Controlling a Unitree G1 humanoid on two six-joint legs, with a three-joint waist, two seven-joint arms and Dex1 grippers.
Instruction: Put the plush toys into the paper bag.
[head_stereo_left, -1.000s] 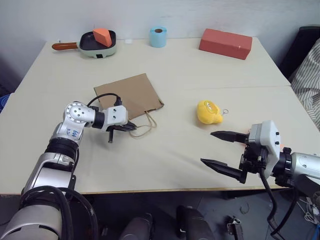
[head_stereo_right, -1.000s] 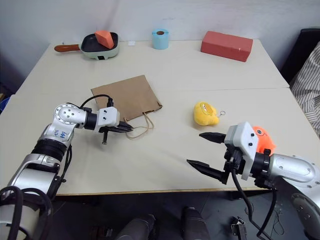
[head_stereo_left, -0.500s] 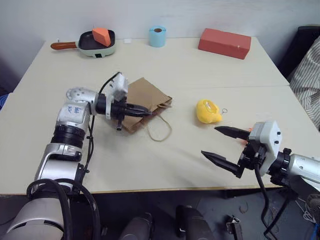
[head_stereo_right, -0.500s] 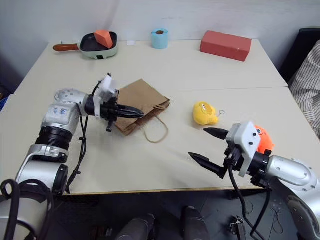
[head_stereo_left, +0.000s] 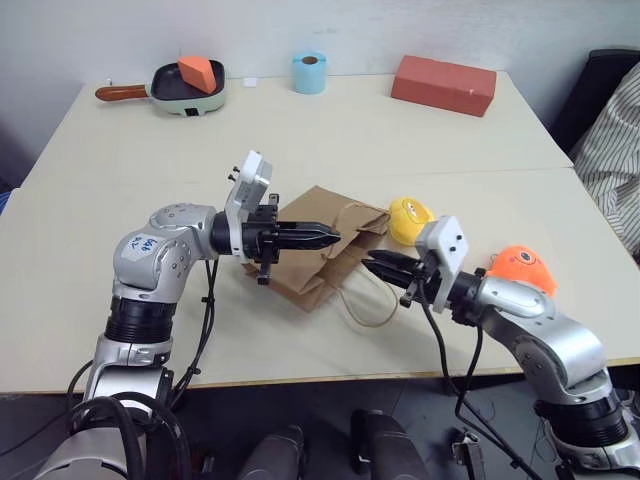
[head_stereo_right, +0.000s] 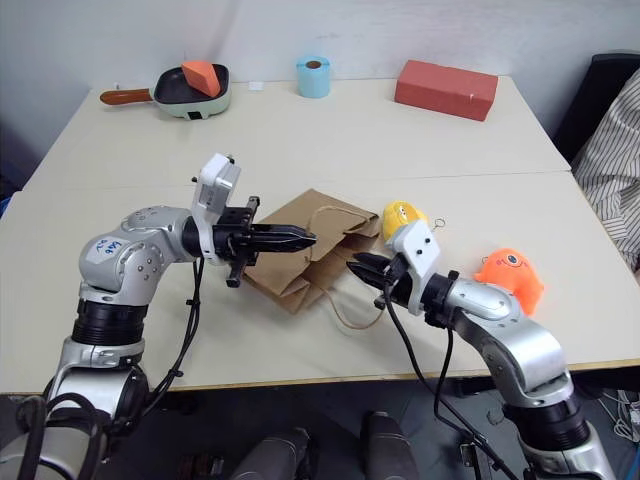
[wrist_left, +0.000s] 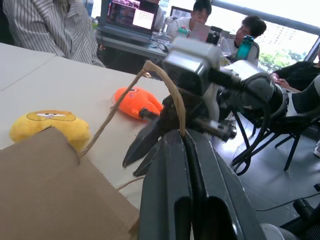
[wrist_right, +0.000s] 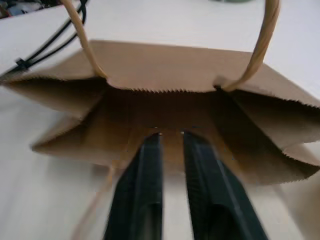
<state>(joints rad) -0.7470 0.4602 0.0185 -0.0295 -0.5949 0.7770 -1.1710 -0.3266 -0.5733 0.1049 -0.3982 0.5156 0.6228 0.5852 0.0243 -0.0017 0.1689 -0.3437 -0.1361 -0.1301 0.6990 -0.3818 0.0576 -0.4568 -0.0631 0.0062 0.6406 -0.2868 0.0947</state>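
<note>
My left gripper (head_stereo_right: 305, 239) pinches one cord handle and lifts the paper bag (head_stereo_right: 310, 250) up off the table (head_stereo_right: 400, 130), my right gripper (head_stereo_right: 362, 270) is closing in front of the bag's mouth, and next I think I must push it in to open the bag, then grab the yellow toy (head_stereo_right: 402, 216) just behind the bag, then the orange toy (head_stereo_right: 510, 277) nearby.

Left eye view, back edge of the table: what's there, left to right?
Frying pan holding an orange wedge block → blue tape roll → red brick-shaped box.
</note>
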